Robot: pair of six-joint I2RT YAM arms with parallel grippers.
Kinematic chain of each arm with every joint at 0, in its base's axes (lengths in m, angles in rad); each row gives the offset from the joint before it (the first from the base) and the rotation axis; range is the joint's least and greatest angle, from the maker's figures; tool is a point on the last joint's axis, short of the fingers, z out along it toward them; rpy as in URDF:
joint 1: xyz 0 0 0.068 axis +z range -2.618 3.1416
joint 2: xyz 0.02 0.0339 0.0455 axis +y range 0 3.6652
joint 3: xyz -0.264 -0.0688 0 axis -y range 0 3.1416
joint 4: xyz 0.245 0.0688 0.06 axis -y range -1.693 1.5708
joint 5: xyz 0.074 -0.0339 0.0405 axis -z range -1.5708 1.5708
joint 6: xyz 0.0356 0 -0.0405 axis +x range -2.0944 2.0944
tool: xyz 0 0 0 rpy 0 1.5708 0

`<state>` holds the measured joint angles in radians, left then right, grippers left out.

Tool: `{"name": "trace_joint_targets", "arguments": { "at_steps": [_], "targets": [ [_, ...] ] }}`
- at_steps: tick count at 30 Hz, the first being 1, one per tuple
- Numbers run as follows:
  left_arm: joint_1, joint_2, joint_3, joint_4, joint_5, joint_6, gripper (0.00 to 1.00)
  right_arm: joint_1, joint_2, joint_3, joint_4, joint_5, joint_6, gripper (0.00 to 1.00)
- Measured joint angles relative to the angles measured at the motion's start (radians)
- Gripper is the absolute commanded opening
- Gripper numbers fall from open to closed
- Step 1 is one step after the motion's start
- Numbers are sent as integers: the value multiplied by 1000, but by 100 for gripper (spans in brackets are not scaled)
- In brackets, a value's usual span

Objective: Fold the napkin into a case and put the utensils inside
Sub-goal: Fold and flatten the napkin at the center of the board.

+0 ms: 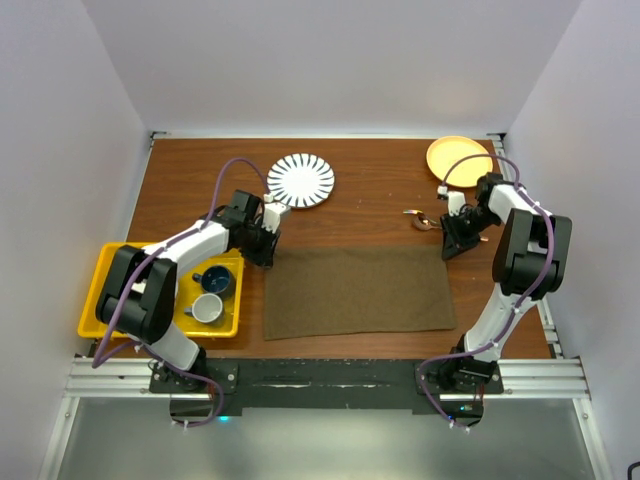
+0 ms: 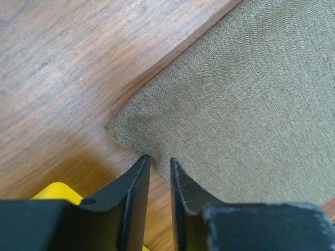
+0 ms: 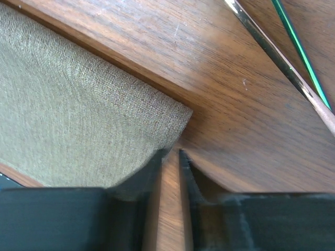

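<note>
Brown wooden table (image 1: 380,190), seen from above. A dark olive-brown napkin (image 1: 355,292) lies flat at its centre (a wide rectangle). From the napkin: a striped plate (image 1: 301,181) at 11 o'clock, an orange plate (image 1: 457,156) at 1 o'clock, the utensils (image 1: 420,218) near its 2 o'clock corner, a yellow tray (image 1: 103,265) at 9 o'clock.
</note>
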<state>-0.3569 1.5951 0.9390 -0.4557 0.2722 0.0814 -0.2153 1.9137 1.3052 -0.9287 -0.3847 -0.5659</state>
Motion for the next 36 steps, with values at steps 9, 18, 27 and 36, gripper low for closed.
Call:
{"name": "trace_joint_targets", "arguments": {
  "at_steps": [9, 18, 27, 36],
  "targets": [
    [0, 0, 0, 10, -31, -19, 47, 0, 0, 13, -14, -19, 1, 44],
    [-2, 34, 5, 35, -40, -29, 34, 0, 19, 25, -14, -31, 3, 27],
    [-3, 47, 8, 32, -38, -40, 0, 0, 29, 47, -31, -35, -2, 0],
    [-3, -40, 33, 2, -29, -37, 0, 0, 29, 105, -92, -57, -3, 0]
  ]
}}
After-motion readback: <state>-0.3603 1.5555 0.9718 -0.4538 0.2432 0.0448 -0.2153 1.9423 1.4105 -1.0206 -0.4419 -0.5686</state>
